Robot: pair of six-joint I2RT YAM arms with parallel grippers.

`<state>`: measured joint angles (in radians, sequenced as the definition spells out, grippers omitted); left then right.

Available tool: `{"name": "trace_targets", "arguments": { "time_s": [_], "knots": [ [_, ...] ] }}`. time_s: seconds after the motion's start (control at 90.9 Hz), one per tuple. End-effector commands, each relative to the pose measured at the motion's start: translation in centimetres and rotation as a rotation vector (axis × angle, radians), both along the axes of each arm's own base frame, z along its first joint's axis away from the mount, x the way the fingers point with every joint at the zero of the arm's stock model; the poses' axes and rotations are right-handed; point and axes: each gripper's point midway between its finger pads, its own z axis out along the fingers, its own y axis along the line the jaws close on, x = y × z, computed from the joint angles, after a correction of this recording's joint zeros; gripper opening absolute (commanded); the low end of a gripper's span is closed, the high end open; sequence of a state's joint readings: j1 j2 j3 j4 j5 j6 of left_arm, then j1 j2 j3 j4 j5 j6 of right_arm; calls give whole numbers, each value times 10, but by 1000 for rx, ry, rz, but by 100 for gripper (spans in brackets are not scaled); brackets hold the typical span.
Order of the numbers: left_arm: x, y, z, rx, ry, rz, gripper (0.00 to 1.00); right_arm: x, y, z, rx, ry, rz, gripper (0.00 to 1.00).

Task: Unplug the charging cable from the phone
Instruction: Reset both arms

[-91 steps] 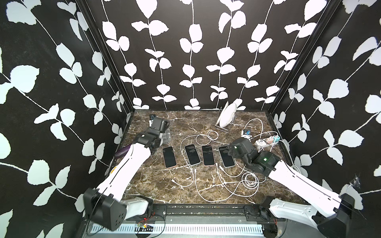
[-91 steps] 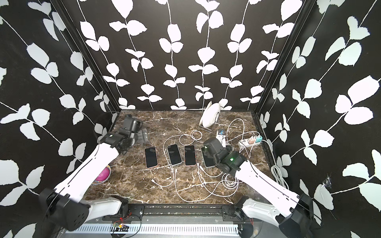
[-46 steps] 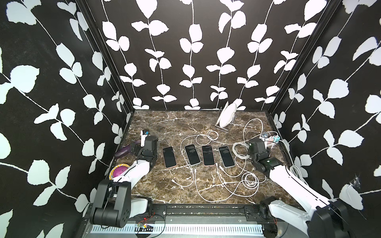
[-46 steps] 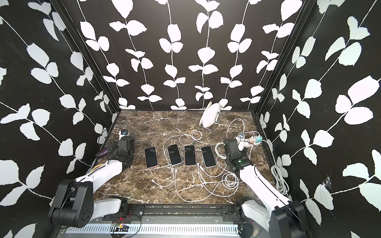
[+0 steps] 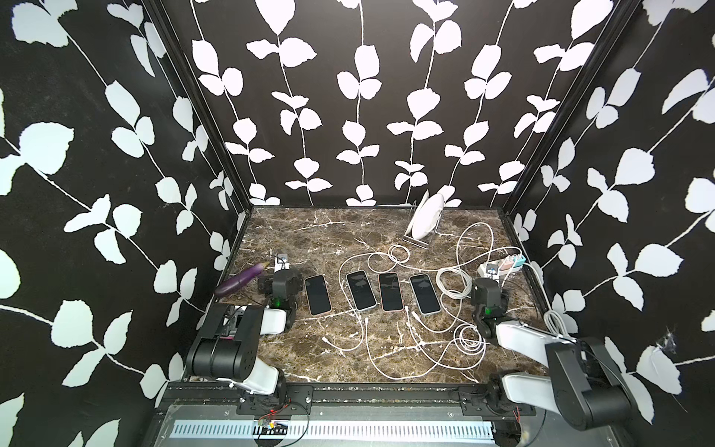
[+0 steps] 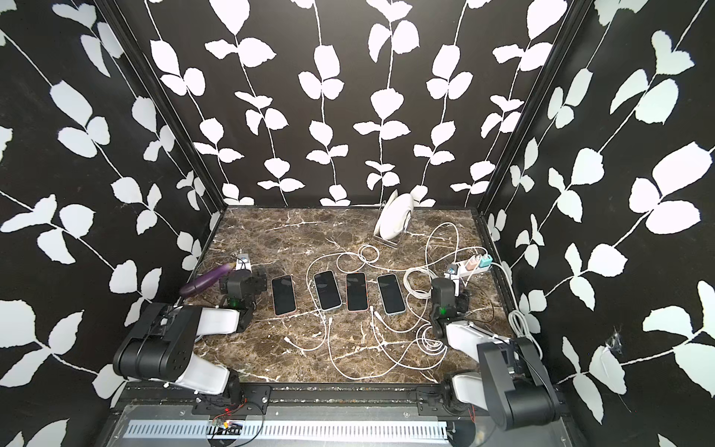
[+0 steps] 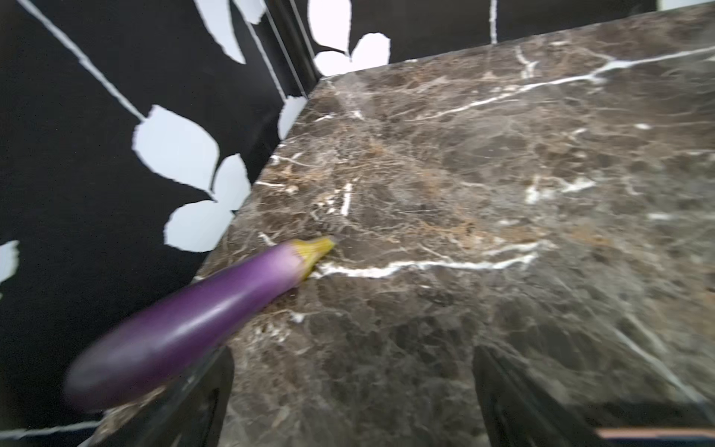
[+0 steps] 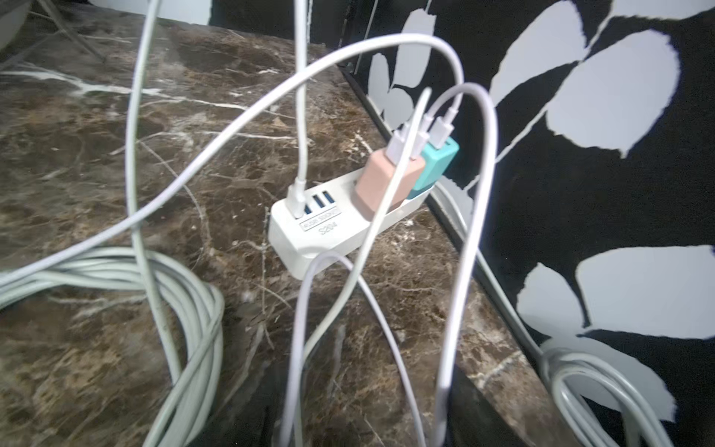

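Observation:
Several dark-screened phones [image 5: 361, 290] [image 6: 327, 289] lie side by side in a row mid-table in both top views. White charging cables [image 5: 387, 348] [image 6: 348, 348] trail from them in loops toward the near edge. Their loose plug ends lie just in front of the phones. Whether any is still in a phone I cannot tell. My left gripper [image 5: 279, 267] [image 7: 356, 391] stands open and empty left of the row, beside an eggplant. My right gripper [image 5: 490, 271] [image 8: 356, 410] stands open right of the row, facing the power strip. Thin white cables hang between its fingers.
A purple eggplant [image 5: 240, 280] [image 7: 193, 321] lies at the left edge. A white power strip [image 5: 503, 267] [image 8: 309, 232] with pink and teal chargers sits at the right wall. Grey cord coils [image 5: 450, 282] [image 8: 116, 278] lie near it. A white plate [image 5: 425, 216] stands in a rack at the back.
Both arms have drawn back toward the near edge and folded low. My right gripper left the rightmost phone and swung right to the power strip. My left gripper dropped beside the eggplant.

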<state>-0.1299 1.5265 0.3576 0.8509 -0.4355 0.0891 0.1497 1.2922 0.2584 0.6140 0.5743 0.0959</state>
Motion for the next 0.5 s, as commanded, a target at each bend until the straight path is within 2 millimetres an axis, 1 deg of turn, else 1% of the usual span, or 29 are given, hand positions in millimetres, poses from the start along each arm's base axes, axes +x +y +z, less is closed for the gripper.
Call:
{"name": "trace_targets", "arguments": {
  "time_s": [0.0, 0.055, 0.066, 0.077, 0.11, 0.143, 0.154, 0.165, 0.187, 0.198, 0.209, 0.231, 0.275, 0.297, 0.308, 0.33, 0.341, 0.352, 0.385, 0.484],
  "knots": [
    [16, -23, 19, -15, -134, -144, 98, 31, 13, 50, 29, -286, 125, 66],
    [12, -17, 24, -39, -165, -121, 98, 39, 16, 38, 35, -290, 151, 66],
    [11, -17, 23, -45, -157, -119, 98, 40, 17, 34, 30, -284, 160, 66],
    [11, -15, 22, -51, -151, -117, 98, 44, 19, 39, 24, -309, 175, 66],
    [11, -14, 16, -60, -126, -117, 98, 49, 22, 30, 4, -305, 190, 68],
    [13, -14, 16, -55, -133, -122, 98, 49, 23, 18, 24, -249, 193, 68],
    [14, -14, 18, -52, -144, -125, 98, 50, 22, 22, 30, -243, 189, 67],
    [15, -14, 20, -51, -151, -127, 98, 50, 20, 17, 40, -209, 180, 66],
    [16, -14, 23, -52, -153, -126, 98, 53, 15, 18, 61, -175, 154, 65],
    [17, -15, 24, -55, -153, -127, 98, 55, 13, 19, 71, -169, 141, 64],
    [17, -14, 21, -56, -135, -124, 98, 57, 11, 20, 78, -166, 134, 64],
    [20, -13, 20, -58, -119, -115, 98, 62, 8, 19, 77, -160, 130, 67],
    [19, -13, 15, -51, -101, -112, 98, 65, 15, 20, 64, -180, 167, 69],
    [19, -12, 18, -48, -116, -107, 98, 64, 15, 16, 70, -162, 165, 70],
    [19, -11, 18, -48, -119, -105, 98, 63, 14, 16, 70, -156, 158, 73],
    [20, -12, 19, -49, -113, -105, 98, 63, 13, 18, 71, -156, 152, 87],
    [20, -11, 18, -51, -110, -102, 98, 62, 12, 17, 71, -154, 150, 92],
    [20, -11, 18, -53, -107, -100, 98, 62, 12, 18, 70, -158, 148, 94],
    [19, -12, 17, -49, -107, -105, 98, 62, 11, 19, 69, -174, 141, 96],
    [20, -15, 17, -48, -107, -126, 98, 57, 12, 21, 68, -203, 150, 96]
  ]
}}
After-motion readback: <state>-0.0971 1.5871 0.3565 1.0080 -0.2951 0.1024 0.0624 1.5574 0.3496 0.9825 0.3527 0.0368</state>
